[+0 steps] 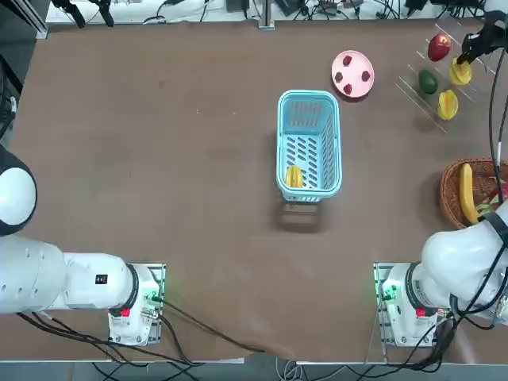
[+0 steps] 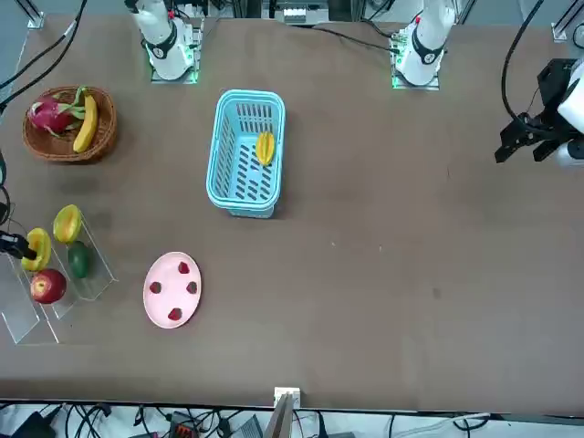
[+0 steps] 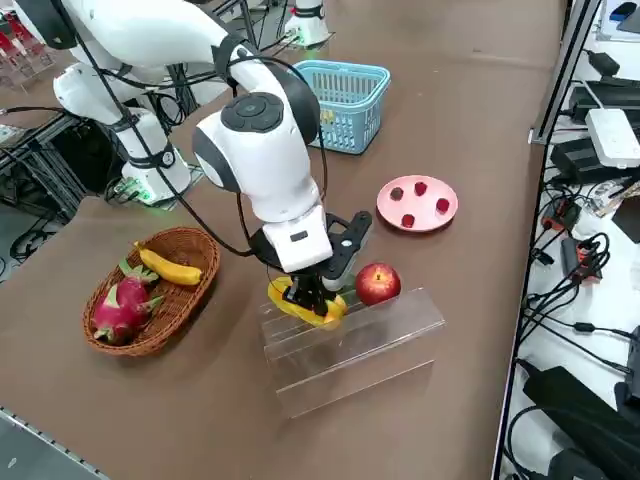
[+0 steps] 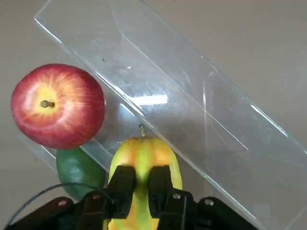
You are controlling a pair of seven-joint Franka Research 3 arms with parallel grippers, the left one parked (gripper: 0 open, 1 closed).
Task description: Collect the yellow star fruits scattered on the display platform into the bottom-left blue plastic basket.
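Wrist view: right gripper (image 4: 140,184) sits directly on top of a yellow star fruit (image 4: 144,158), fingers (image 4: 121,184) pinched onto its upper ridge, only a thin strip of fruit showing btwn the pads. Fruit's long axis runs straight out ahead of the gripper, stem end pointing away, so the pinch is across the narrow way. Grip looks seated, judging by how little gap is left.

Fruit rests on the display platform (image 4: 192,110), clear acrylic. Red apple (image 4: 57,105) just beside the gripper on one side, green fruit (image 4: 79,167) tucked under the apple and close to the finger. Both near enough to get nudged on lift-off.

Top view: a 2nd star fruit (image 1: 448,104) lies on the same rack, a bit nearer the robot than the gripper, beside the green fruit. A 3rd one (image 1: 294,176) is already in the blue plastic basket (image 1: 309,107).

Key relation for next move: basket is well apart from the gripper, off toward table centre and nearer the robot's base. Pink plate (image 1: 352,74) lies off to one side of the line btwn the two, so prob. needs a straight lift first, then carry past it w/ clearance. Right arm is the near one here.
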